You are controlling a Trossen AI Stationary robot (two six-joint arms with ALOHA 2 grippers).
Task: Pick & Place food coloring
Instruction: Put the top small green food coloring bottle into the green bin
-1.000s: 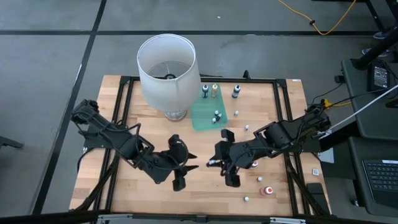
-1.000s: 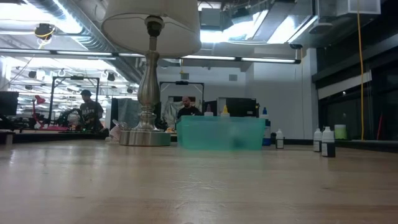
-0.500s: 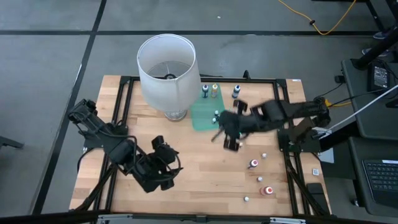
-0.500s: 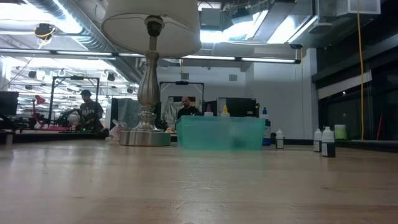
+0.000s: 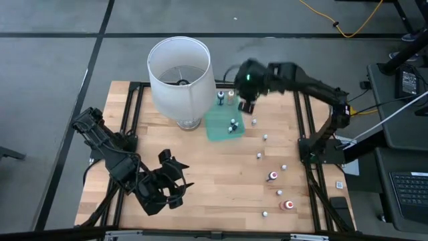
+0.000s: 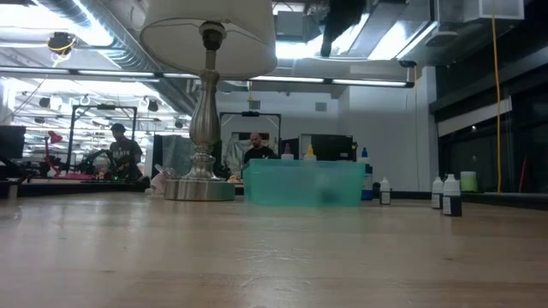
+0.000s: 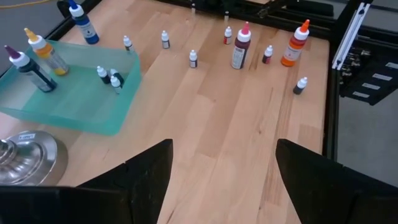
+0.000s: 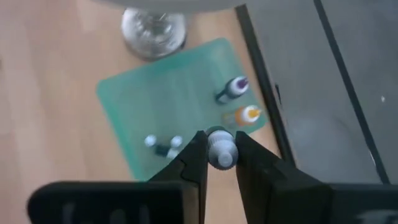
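From above, a pale wood-plank table [image 5: 200, 181] in a black frame stands on a grey floor, and the white lampshade [image 5: 179, 70] serves as landmark: the green tray [image 5: 221, 124] lies just beside its base, the right gripper [image 5: 246, 100] hangs over the tray's far edge, and the left gripper [image 5: 175, 191] waits low, well to the near side of the lamp. Small food coloring bottles [image 5: 272, 176] are scattered on the boards on the far side of the tray from the lamp. At table height, the lamp's metal stem [image 6: 202, 128] rises beside the tray, with a lit workshop and two people behind. The left wrist view shows its fingers [image 7: 149, 171] spread apart over bare wood. The right wrist view shows fingers [image 8: 194, 158] clamped on a white-capped bottle [image 8: 221, 148] above the tray, near the lamp base. No writing is legible.
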